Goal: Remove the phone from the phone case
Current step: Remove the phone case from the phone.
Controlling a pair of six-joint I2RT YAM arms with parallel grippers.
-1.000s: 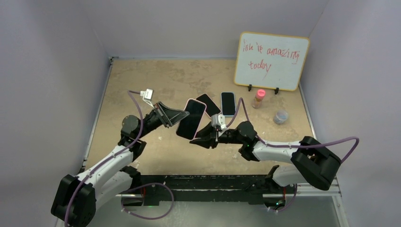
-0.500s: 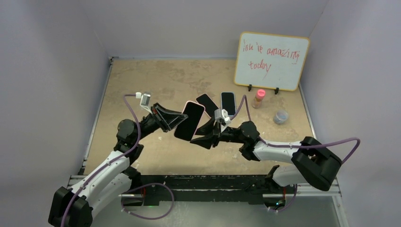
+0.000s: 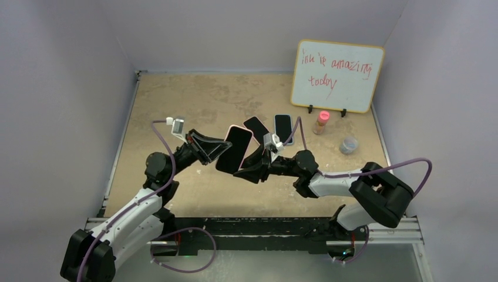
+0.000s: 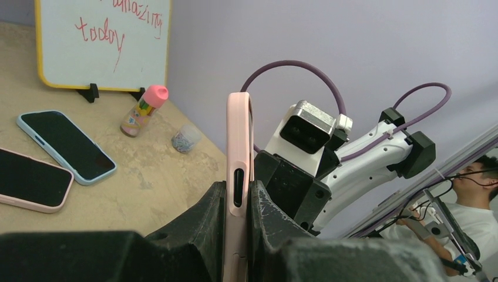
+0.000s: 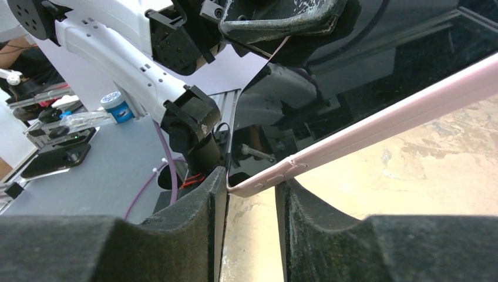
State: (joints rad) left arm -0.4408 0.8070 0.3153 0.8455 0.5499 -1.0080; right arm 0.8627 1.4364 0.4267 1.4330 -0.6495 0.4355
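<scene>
A phone with a black screen in a pink case (image 3: 234, 150) hangs tilted in the air above the middle of the table. My left gripper (image 3: 218, 150) is shut on its left edge. In the left wrist view the case (image 4: 238, 141) stands edge-on, clamped between the two fingers, with the gripper (image 4: 238, 197) closed on it. My right gripper (image 3: 242, 170) is at the phone's lower right corner. In the right wrist view the case's corner (image 5: 258, 185) lies between the parted fingers of that gripper (image 5: 251, 191), against the left finger (image 5: 218, 194).
Two more phones lie on the table behind: one in a pink case (image 3: 259, 129) and one in a light blue case (image 3: 283, 128). A whiteboard (image 3: 337, 74) stands at the back right, with a pink-capped bottle (image 3: 321, 122) and a small jar (image 3: 349, 145) in front of it.
My left gripper has shifted the held phone slightly left. My right gripper has barely moved, and its fingers still stand at the phone's lower corner.
</scene>
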